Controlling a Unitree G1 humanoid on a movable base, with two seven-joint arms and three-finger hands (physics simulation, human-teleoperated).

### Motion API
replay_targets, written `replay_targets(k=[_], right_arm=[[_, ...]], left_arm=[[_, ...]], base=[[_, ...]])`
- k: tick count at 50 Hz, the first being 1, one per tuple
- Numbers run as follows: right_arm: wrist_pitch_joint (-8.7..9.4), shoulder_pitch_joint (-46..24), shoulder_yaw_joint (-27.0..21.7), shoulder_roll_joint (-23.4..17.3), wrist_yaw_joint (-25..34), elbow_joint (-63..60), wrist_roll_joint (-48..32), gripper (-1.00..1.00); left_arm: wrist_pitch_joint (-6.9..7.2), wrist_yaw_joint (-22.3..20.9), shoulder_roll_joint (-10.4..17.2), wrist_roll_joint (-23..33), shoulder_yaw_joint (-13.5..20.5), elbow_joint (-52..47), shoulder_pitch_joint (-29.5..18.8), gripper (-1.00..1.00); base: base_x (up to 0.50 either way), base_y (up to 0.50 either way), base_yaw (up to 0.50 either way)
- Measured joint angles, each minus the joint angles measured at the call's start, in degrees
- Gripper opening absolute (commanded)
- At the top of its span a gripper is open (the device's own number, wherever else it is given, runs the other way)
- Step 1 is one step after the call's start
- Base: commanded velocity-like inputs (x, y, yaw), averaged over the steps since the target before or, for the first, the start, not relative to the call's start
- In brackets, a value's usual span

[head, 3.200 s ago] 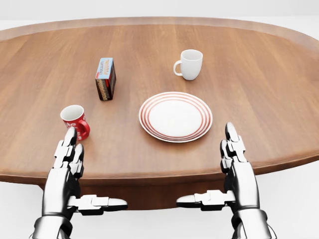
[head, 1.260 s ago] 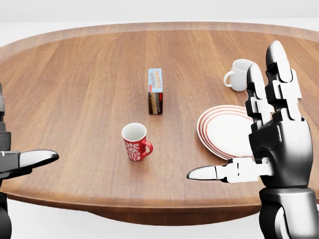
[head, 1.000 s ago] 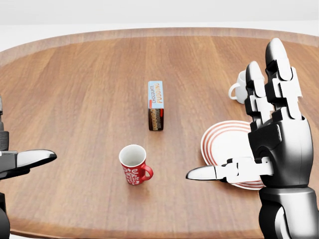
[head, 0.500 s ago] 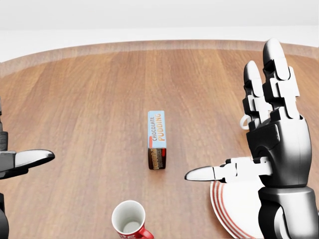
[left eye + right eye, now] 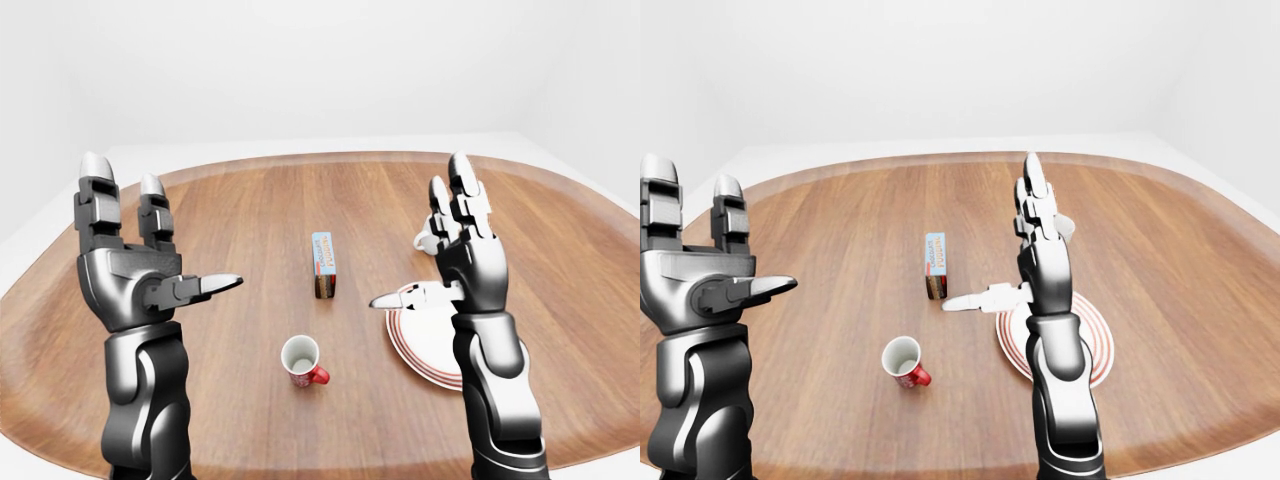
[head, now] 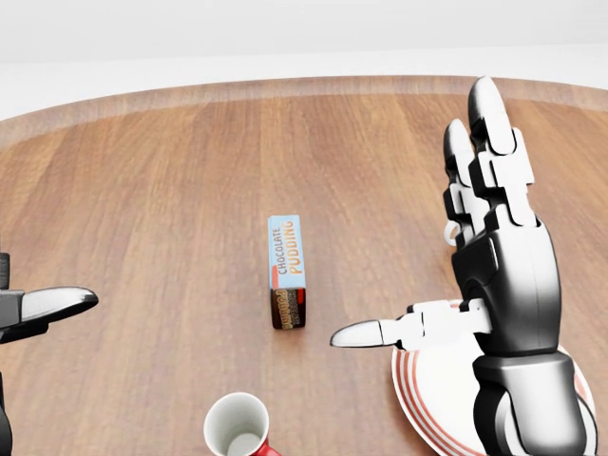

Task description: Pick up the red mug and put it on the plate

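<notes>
Red mug (image 5: pixel 303 361): upright on the tabletop (image 5: pixel 240 230), mouth up, handle toward the left-eye view's right, sitting nearer the bottom edge of the tabletop than the middle.
Left hand (image 5: pixel 135 262): raised above the tabletop's left side, fingers spread wide and pointing up, thumb out sideways, gripping nothing; the mug is below it and off to its right, well apart.
Right hand (image 5: pixel 455 262): up in the air as well, fingers straight, thumb stretched toward the left, wide and empty; the mug lies lower and to its left, no contact.
Plate (image 5: pixel 425 345): red-ringed, flat on the tabletop right of the mug, partly hidden behind the right forearm.
Pudding box (image 6: pixel 287 271): standing on end near the tabletop's middle, above the mug in the head view.
White mug (image 5: pixel 429 240): toward the tabletop's right side, mostly hidden behind the right hand.
</notes>
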Motion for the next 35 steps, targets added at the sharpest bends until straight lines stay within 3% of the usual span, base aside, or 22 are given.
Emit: replay_targets(k=[35], right_arm=[[0.00,5.19,11.79,1.76,6.93,-2.55,-8.42,1.00]], left_arm=[[0.00,-0.11,-0.11,0.05,0.04,-0.49,0.39,1.00]], base=[[0.00,0.00,0.00]])
